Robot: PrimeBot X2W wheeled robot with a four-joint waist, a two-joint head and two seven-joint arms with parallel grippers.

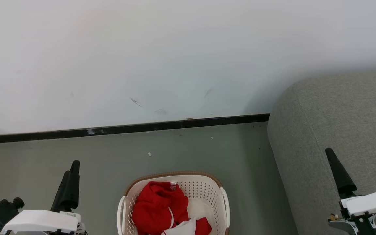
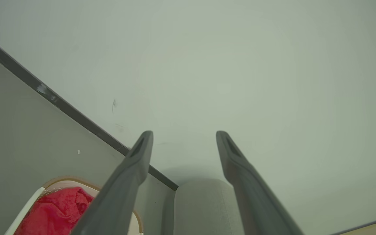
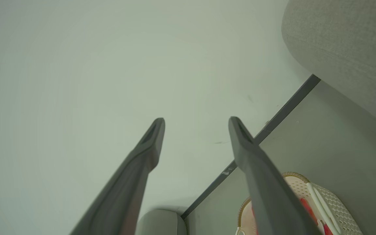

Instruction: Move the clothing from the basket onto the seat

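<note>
Both grippers hang empty with their jaws spread wide. The left gripper sits low on the robot's left and the right gripper low on its right, in front of the grey sofa. Neither touches anything.

Between them on the floor stands the cream laundry basket, just beside the sofa's rounded end. The red clothing with white trim lies bunched inside it, toward the robot's left.

The fabric looks soft, light and limp, so it should sag and trail when lifted. The raised red fold at the top of the heap seems the best place to pinch, clear of the perforated wall.

The basket's near half is cut off at the head view's bottom edge, so the number of garments cannot be told. The sofa's sitting surface runs out of frame, and each wrist view's own fingers cover part of the basket.
</note>
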